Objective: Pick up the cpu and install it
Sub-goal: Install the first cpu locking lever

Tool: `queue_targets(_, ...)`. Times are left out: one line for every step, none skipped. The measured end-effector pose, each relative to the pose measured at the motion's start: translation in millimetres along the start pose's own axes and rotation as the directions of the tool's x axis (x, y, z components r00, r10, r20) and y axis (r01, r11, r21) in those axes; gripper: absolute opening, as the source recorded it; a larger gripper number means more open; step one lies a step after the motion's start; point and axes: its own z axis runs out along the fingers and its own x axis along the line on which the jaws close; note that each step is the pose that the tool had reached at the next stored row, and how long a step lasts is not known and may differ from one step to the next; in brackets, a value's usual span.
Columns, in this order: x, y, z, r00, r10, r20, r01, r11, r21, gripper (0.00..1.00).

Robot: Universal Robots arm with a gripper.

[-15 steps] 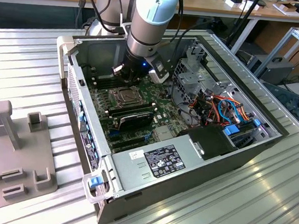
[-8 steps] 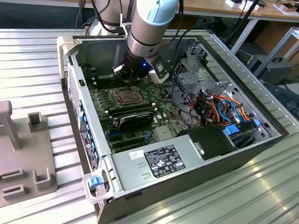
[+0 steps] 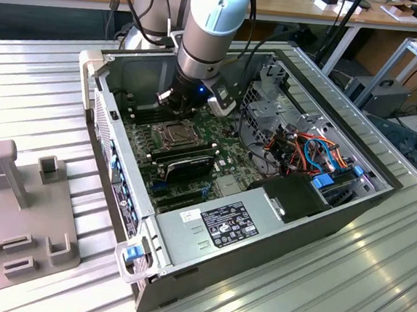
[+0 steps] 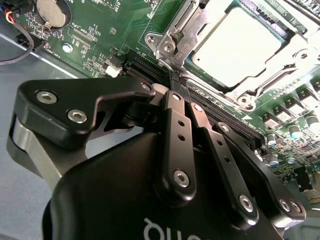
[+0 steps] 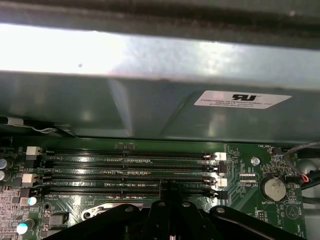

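The cpu (image 4: pixel 235 45) is a flat square with a dull silver top, lying in the metal-framed socket (image 4: pixel 172 37) on the green motherboard (image 4: pixel 95 30). In the exterior view the socket (image 3: pixel 175 132) sits in the middle of the open computer case. My gripper (image 3: pixel 175 103) hangs just behind the socket, low over the board. In both wrist views its black fingers (image 4: pixel 175 107) are pressed together, with the gripper (image 4: pixel 179 82) tips over the long black memory slots (image 5: pixel 130 175) beside the socket. Nothing shows between them at the gripper (image 5: pixel 170 187) tip.
The case's grey wall (image 5: pixel 150 100) rises close behind the slots. A black heatsink block (image 3: pixel 187 163), the power supply (image 3: pixel 224 223) and a tangle of orange and blue cables (image 3: pixel 311 154) fill the case. A grey fixture (image 3: pixel 21 212) stands on the ribbed table at the exterior view's left.
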Motion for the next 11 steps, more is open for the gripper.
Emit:
queue_targets(-0.1,0.2,-0.9,1.0000,0.000,0.0000,0.000,1.0000,0.0001,0.11)
queue_targets(-0.1,0.2,-0.8,1.0000,0.000,0.0001,0.000,1.0000,-0.0001,0.11)
queue_targets(-0.1,0.2,-0.9,1.0000,0.000,0.0002,0.000,1.0000,-0.0001,0.11)
queue_targets(-0.1,-0.2,-1.1,1.0000,0.000,0.0000,0.000,1.0000,0.0001,0.11)
queue_targets(-0.1,-0.4,-1.0,1.0000,0.000,0.0000,0.000,1.0000,-0.0001,0.11)
queue_targets(-0.1,-0.6,-0.8,1.0000,0.000,0.0001,0.000,1.0000,-0.0001,0.11)
queue_targets(-0.1,-0.8,-0.8,1.0000,0.000,0.0001,0.000,1.0000,-0.0001,0.11)
queue_targets(0.0,-0.9,-0.8,1.0000,0.000,0.0000,0.000,1.0000,0.0000,0.11)
queue_targets(0.0,-1.0,-0.8,1.0000,0.000,0.0000,0.000,1.0000,-0.0001,0.11)
queue_targets(0.0,-1.2,-0.7,1.0000,0.000,0.0000,0.000,1.0000,-0.0003,0.11)
queue_targets(0.0,-1.4,-0.6,1.0000,0.000,0.0001,0.000,1.0000,-0.0005,0.11)
